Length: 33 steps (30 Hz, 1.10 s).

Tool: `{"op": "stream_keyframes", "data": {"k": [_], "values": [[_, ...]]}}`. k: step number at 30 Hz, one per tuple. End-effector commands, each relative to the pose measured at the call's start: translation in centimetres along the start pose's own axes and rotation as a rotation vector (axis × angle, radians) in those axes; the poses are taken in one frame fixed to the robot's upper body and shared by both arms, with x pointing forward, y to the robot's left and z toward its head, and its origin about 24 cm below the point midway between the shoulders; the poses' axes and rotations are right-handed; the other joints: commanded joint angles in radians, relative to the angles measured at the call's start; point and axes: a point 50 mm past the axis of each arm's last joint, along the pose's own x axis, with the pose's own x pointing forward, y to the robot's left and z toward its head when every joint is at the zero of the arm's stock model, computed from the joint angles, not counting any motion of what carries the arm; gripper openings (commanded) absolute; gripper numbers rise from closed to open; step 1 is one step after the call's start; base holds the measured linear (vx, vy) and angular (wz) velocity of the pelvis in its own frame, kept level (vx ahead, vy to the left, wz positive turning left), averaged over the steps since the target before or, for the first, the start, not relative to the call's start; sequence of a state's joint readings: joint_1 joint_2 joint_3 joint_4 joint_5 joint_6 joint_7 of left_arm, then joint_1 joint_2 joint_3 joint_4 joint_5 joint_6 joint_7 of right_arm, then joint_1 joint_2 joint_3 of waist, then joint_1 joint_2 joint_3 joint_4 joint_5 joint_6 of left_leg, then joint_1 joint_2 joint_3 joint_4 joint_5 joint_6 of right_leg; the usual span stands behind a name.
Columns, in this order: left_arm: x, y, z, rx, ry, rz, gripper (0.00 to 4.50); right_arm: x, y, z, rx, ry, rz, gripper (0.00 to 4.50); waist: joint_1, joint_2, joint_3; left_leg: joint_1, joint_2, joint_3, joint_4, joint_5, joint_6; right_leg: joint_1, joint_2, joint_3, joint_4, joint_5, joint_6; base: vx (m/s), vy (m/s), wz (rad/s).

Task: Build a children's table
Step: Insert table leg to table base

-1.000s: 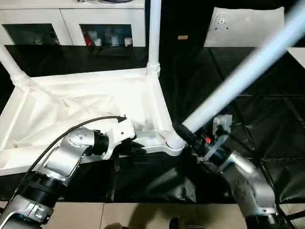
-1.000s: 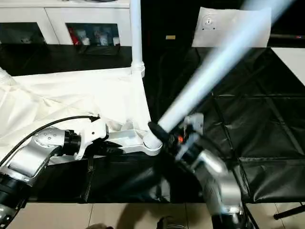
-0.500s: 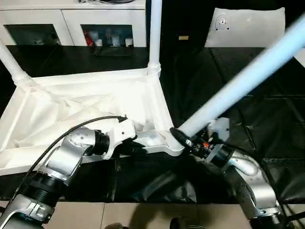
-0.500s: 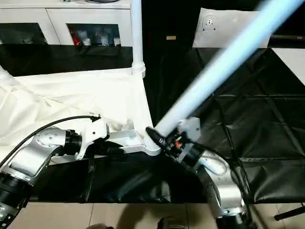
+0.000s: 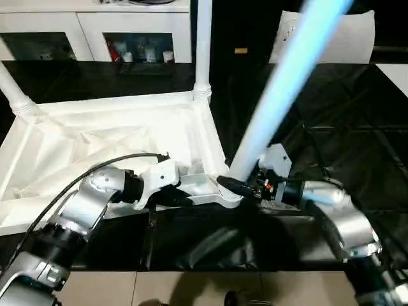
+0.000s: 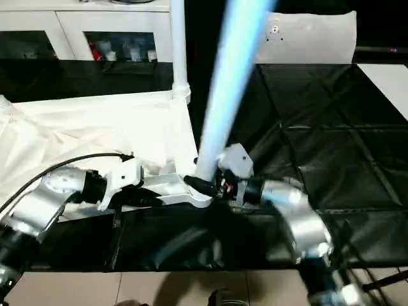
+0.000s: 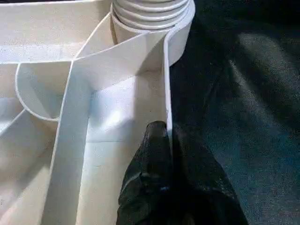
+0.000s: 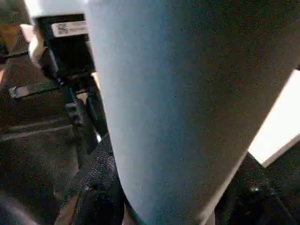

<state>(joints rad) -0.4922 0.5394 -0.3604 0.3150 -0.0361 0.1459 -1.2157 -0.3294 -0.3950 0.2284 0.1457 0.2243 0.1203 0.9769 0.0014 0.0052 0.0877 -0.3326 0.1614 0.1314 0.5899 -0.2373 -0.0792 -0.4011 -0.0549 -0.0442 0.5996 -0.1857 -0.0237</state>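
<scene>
Black fingers of the right gripper (image 5: 237, 186) are clamped on the foot of the third table leg (image 5: 284, 76), half-spread around its round shaft, right at the near corner socket (image 5: 228, 193) of the upturned white table top (image 5: 115, 137). Over the last second this leg has been swung from a steep slant out to the right up to nearly upright, its base kept at the socket, so it is now much closer to lining up with the socket's axis; whether it is already seated cannot be told. The left gripper (image 7: 165, 140) is pinched shut on the thin side wall of the top just beside that corner, unmoved, and is judged to be steadying the top while the leg is raised. Two other legs are already standing in the far corner (image 5: 203, 48) and the far left corner (image 5: 14, 86). A black mat (image 5: 331, 127) lies beneath, and a white cabinet (image 5: 95, 29) stands behind.
</scene>
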Motion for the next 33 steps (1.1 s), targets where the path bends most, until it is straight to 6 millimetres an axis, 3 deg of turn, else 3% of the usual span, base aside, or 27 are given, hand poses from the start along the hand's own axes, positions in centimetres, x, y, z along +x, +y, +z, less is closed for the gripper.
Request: {"op": "stream_keyframes", "data": {"k": [1, 3, 6, 11, 14, 19, 22, 23, 24, 27, 29, 30, 32, 33], "values": [[-1.1, 2.4, 1.2, 0.061, 0.024, 0.103, 0.0, 0.7, 4.5, -6.0, 0.226, 0.256, 0.246, 1.91, 0.003, -0.001, -0.028, -0.019, 0.053, -0.001, -0.083, -0.142, 0.09, 0.047, -0.077, 0.056, -0.084, -0.292, -0.227, 0.0, 0.0, 0.0], [-1.1, 2.8, 1.3, 0.063, 0.026, 0.117, 0.0, 0.7, 4.7, -6.1, 0.231, 0.261, 0.259, 1.91, 0.007, 0.001, -0.027, -0.013, 0.054, 0.002, -0.083, -0.155, 0.088, 0.044, -0.078, 0.056, -0.087, -0.306, -0.228, 0.0, 0.0, 0.0], [-1.4, 4.1, 1.6, 0.074, 0.035, 0.164, 0.0, 1.1, 5.2, -6.1, 0.251, 0.259, 0.279, 1.91, 0.012, 0.0, -0.021, -0.007, 0.061, 0.009, -0.09, -0.223, 0.063, 0.037, -0.082, 0.056, -0.096, -0.411, -0.199, 0.0, 0.0, 0.0], [-1.8, 4.9, 1.8, 0.071, 0.033, 0.2, 0.0, 1.6, 5.2, -6.0, 0.259, 0.239, 0.247, 1.91, 0.012, 0.0, -0.02, -0.014, 0.066, 0.006, -0.097, -0.232, 0.046, 0.041, -0.086, 0.058, -0.093, -0.387, -0.2, 0.0, 0.0, 0.0], [-2.1, 5.3, 1.7, 0.07, 0.041, 0.207, 0.0, 1.8, 5.1, -5.9, 0.257, 0.231, 0.227, 1.91, 0.011, 0.001, -0.018, -0.011, 0.065, 0.006, -0.099, -0.26, 0.039, 0.036, -0.087, 0.06, -0.1, -0.437, -0.187, 0.0, 0.0, 0.0], [-2.6, 5.0, 1.0, 0.041, 0.032, 0.194, 0.0, 2.4, 4.3, -5.9, 0.243, 0.218, 0.142, 1.91, 0.012, 0.003, -0.013, -0.008, 0.066, 0.002, -0.103, -0.29, 0.036, 0.029, -0.093, 0.062, -0.11, -0.532, -0.159, 0.0, 0.0, 0.0], [-2.8, 4.1, 0.7, 0.01, 0.009, 0.177, 0.0, 2.8, 3.5, -5.9, 0.24, 0.205, 0.063, 1.91, 0.001, 0.0, -0.012, -0.018, 0.067, -0.006, -0.111, -0.298, 0.026, 0.031, -0.099, 0.061, -0.112, -0.597, -0.134, 0.0, 0.0, 0.0], [-2.9, 3.4, 0.5, -0.01, -0.006, 0.172, 0.0, 3.1, 3.1, -5.7, 0.242, 0.194, 0.014, 1.91, -0.001, 0.003, -0.011, -0.022, 0.065, -0.008, -0.112, -0.297, 0.025, 0.032, -0.097, 0.058, -0.113, -0.606, -0.128, 0.0, 0.0, 0.0], [-2.9, 2.7, 0.5, -0.029, -0.022, 0.173, 0.0, 3.3, 2.6, -5.6, 0.243, 0.184, -0.028, 1.91, -0.01, -0.001, -0.012, -0.029, 0.068, -0.01, -0.116, -0.286, 0.021, 0.036, -0.099, 0.058, -0.109, -0.584, -0.135, 0.0, 0.0, 0.0], [-2.5, 0.4, 0.9, -0.089, -0.076, 0.194, 0.0, 4.0, 1.5, -5.0, 0.256, 0.145, -0.128, 1.91, -0.037, 0.002, -0.017, -0.043, 0.072, -0.016, -0.117, -0.256, 0.01, 0.045, -0.097, 0.053, -0.09, -0.486, -0.174, 0.007, 0.003, -0.07], [-1.9, -1.2, 1.0, -0.108, -0.08, 0.207, 0.0, 4.5, 0.9, -4.6, 0.27, 0.122, -0.179, 1.91, -0.045, 0.0, -0.017, -0.033, 0.066, -0.004, -0.11, -0.232, 0.03, 0.035, -0.085, 0.055, -0.095, -0.412, -0.199, 0.0, 0.0, 0.0], [-1.7, -1.4, 1.0, -0.112, -0.081, 0.211, 0.0, 4.6, 0.8, -4.6, 0.272, 0.118, -0.187, 1.91, -0.05, -0.006, -0.024, -0.031, 0.064, 0.004, -0.104, -0.197, 0.044, 0.038, -0.082, 0.056, -0.091, -0.336, -0.227, 0.0, 0.0, 0.0], [-0.7, -2.7, 1.5, -0.136, -0.092, 0.235, 0.0, 5.2, 0.2, -4.2, 0.279, 0.099, -0.23, 1.91, -0.051, -0.001, -0.025, -0.032, 0.062, 0.011, -0.1, -0.137, 0.064, 0.042, -0.081, 0.055, -0.089, -0.248, -0.256, 0.0, 0.0, 0.0], [-0.2, -3.1, 1.9, -0.147, -0.099, 0.247, 0.0, 5.4, 0.0, -4.0, 0.276, 0.092, -0.249, 1.91, -0.05, -0.001, -0.026, -0.022, 0.063, 0.016, -0.098, -0.129, 0.068, 0.037, -0.079, 0.055, -0.088, -0.227, -0.266, 0.0, 0.0, 0.0]]}}
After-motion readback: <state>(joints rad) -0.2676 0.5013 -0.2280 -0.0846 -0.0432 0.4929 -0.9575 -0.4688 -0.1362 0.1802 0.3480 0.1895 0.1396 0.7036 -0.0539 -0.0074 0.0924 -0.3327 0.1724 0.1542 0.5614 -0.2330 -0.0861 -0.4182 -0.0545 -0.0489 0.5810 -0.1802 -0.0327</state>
